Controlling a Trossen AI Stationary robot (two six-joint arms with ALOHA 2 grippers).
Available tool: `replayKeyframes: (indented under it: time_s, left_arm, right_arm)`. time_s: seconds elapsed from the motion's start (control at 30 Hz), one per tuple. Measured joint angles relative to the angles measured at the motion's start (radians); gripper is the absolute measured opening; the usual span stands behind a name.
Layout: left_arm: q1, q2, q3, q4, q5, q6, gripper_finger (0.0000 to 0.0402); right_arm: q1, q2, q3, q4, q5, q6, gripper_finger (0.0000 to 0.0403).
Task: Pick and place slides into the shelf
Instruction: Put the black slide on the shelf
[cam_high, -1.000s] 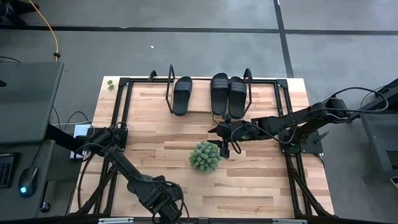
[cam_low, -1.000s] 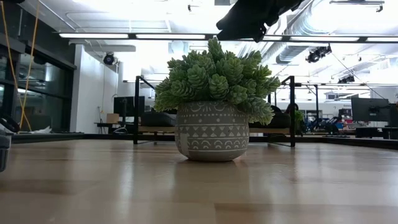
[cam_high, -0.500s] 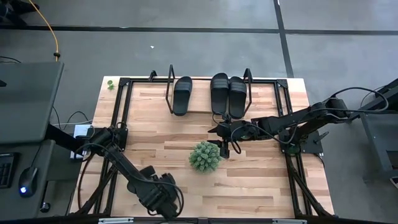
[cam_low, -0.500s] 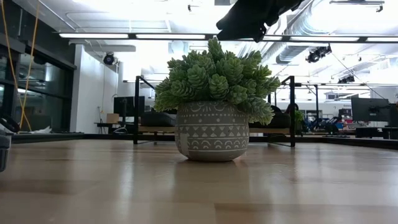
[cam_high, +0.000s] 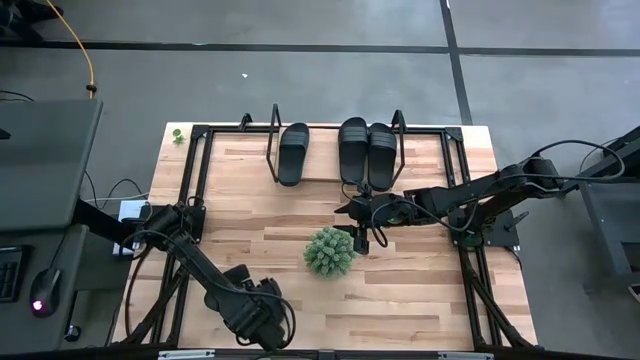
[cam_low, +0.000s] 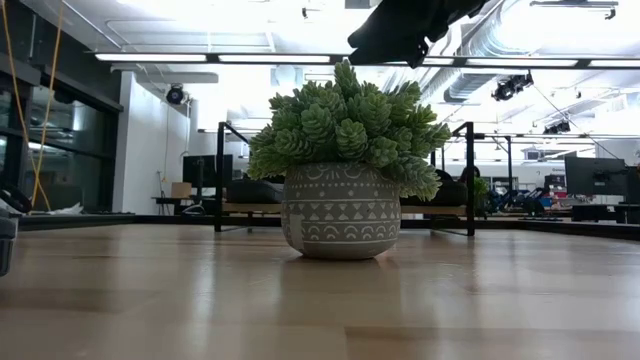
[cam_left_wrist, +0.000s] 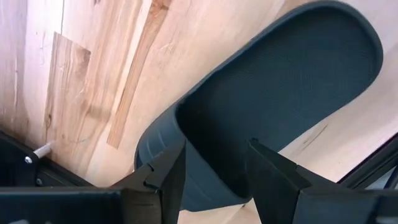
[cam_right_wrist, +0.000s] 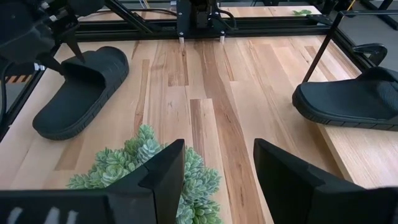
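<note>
Three black slides (cam_high: 353, 145) rest sole-down on the shelf (cam_high: 322, 150) at the table's far side; one of them (cam_right_wrist: 348, 99) shows in the right wrist view. The fourth slide (cam_right_wrist: 81, 90) lies sole-down on the table near the near-left corner. My left gripper (cam_high: 255, 312) hangs over it, open, and hides it in the high view. Its fingers (cam_left_wrist: 165, 180) stand on either side of the strap (cam_left_wrist: 205, 155). My right gripper (cam_high: 358, 238) is open above the table beside the plant. My left gripper comes down from above over the strap end (cam_left_wrist: 186, 143) of the fourth slide, one finger on each side, with the slide flat on the table. Whether the fingers touch the strap I cannot tell.
A round green spiky plant (cam_high: 330, 252) in a patterned pot (cam_low: 340, 225) stands mid-table, beside my right gripper (cam_right_wrist: 217, 180). A black metal frame (cam_high: 195, 180) runs round the table. Bare wood lies between plant and shelf.
My left gripper has shifted a little toward the table's left and far side over the slide, then kept still. The slide has stayed on the table.
</note>
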Motion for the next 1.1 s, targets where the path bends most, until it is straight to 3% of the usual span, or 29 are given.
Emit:
replayKeyframes:
  time_s: [0.17,0.37,0.6,1.1]
  left_arm:
    - [0.0,0.0,0.0,0.0,-0.005,0.017,0.015]
    - [0.0,0.0,0.0,0.028,-0.079,0.022,0.015]
    - [-0.001,0.0,-0.002,0.077,-0.039,0.018,0.015]
    - [-0.001,0.0,-0.089,-0.02,0.036,-0.126,0.015]
  right_arm:
    - [0.0,0.0,0.0,0.0,0.0,0.0,0.0183]
    - [0.0,0.0,0.0,0.0,0.0,0.0,0.0183]
    - [0.0,0.0,0.0,0.0,0.0,0.0,0.0183]
    - [0.0,0.0,0.0,0.0,0.0,0.0,0.0183]
